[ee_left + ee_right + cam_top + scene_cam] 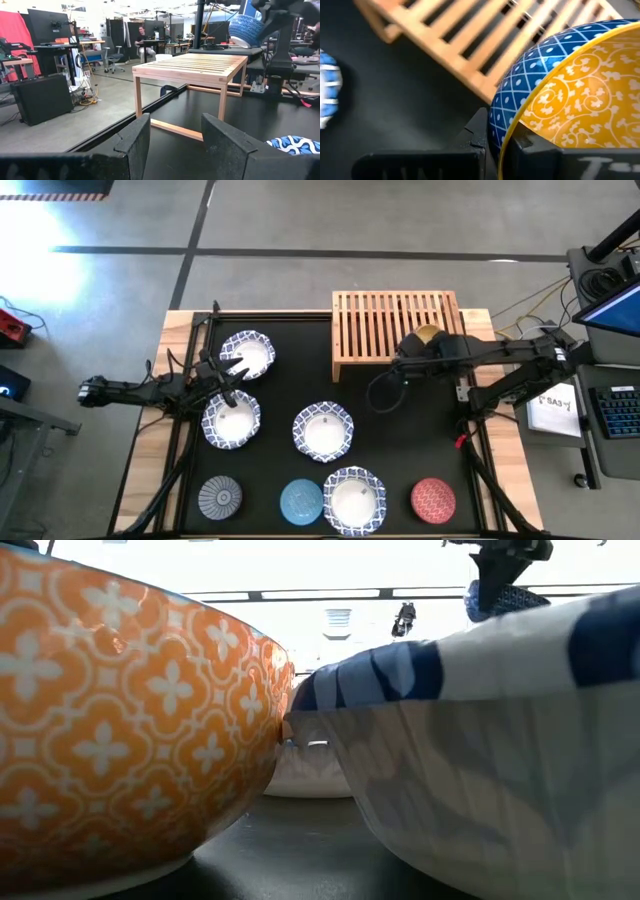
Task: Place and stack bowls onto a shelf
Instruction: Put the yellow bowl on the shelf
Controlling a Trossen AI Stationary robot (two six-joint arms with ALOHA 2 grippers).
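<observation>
Closest to the low camera we meet 2 bowl walls, an orange-patterned one (120, 730) on the left and a white, blue-rimmed one (480, 760) on the right, almost touching. Going left to right across the table in the high view, the left gripper (225, 375) hovers between 2 of the large white bowls, one (247, 354) toward the far edge and one (231, 420) toward the near edge; its own wrist view shows the fingers (134, 145) parted with nothing between them. Further right sit 2 more large white bowls (323, 430) (353, 500), and along the near edge the grey bowl (219, 498), the light blue bowl (301, 501) and the red bowl (433, 499).

What the coming move turns on, we judge, is the right gripper (428, 338): it is clamped on the rim of the yellow bowl (570, 95), yellow inside and blue-latticed outside, held tilted. That bowl hangs over the near right part of the shelf (380, 315), whose long axis runs left to right and whose slats (485, 30) lie just beyond the bowl. We cannot tell whether the bowl already touches the slats. Nothing sits on the shelf yet, so 8 bowls are still to go, and the right arm is clearly the nearer one
</observation>
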